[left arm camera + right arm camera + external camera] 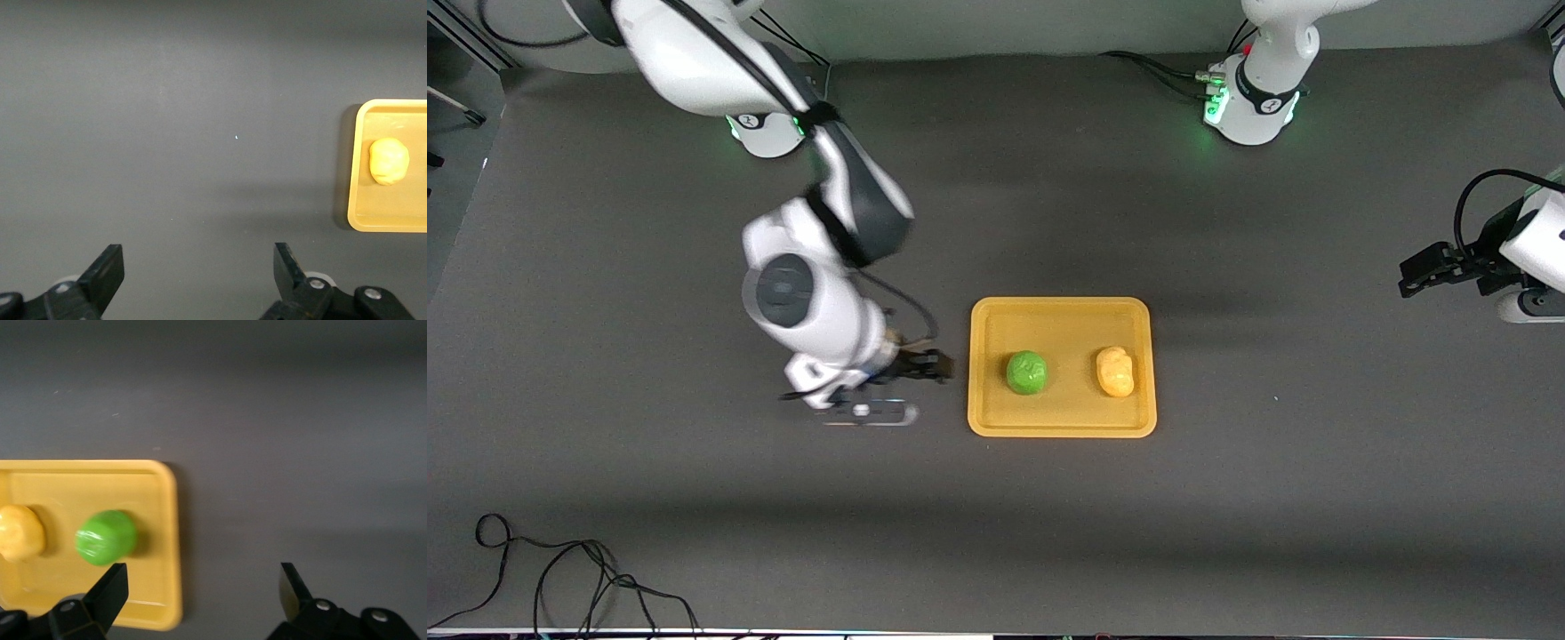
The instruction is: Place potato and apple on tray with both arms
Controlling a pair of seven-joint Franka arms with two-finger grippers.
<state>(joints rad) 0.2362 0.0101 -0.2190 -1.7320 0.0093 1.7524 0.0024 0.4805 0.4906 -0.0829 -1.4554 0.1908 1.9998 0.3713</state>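
The yellow-orange tray (pixel 1063 320) lies mid-table. The green apple (pixel 1027 372) and the yellow potato (pixel 1115 371) both rest on it, apart, the apple toward the right arm's end. My right gripper (pixel 929 366) is open and empty over the bare table just beside the tray's edge. Its wrist view shows the apple (pixel 105 537), the potato (pixel 20 531) and the tray's rim (pixel 167 520) past its open gripper (pixel 203 587). My left gripper (pixel 1427 271) is open and empty over the table toward the left arm's end, well clear of the tray. Its wrist view (pixel 199 267) shows the potato (pixel 388 161) on the tray (pixel 360 200).
The table is covered in a dark grey mat. A loose black cable (pixel 560 578) lies at the table edge nearest the front camera, toward the right arm's end. The arm bases (pixel 769 133) (pixel 1254 107) stand along the edge farthest from the front camera.
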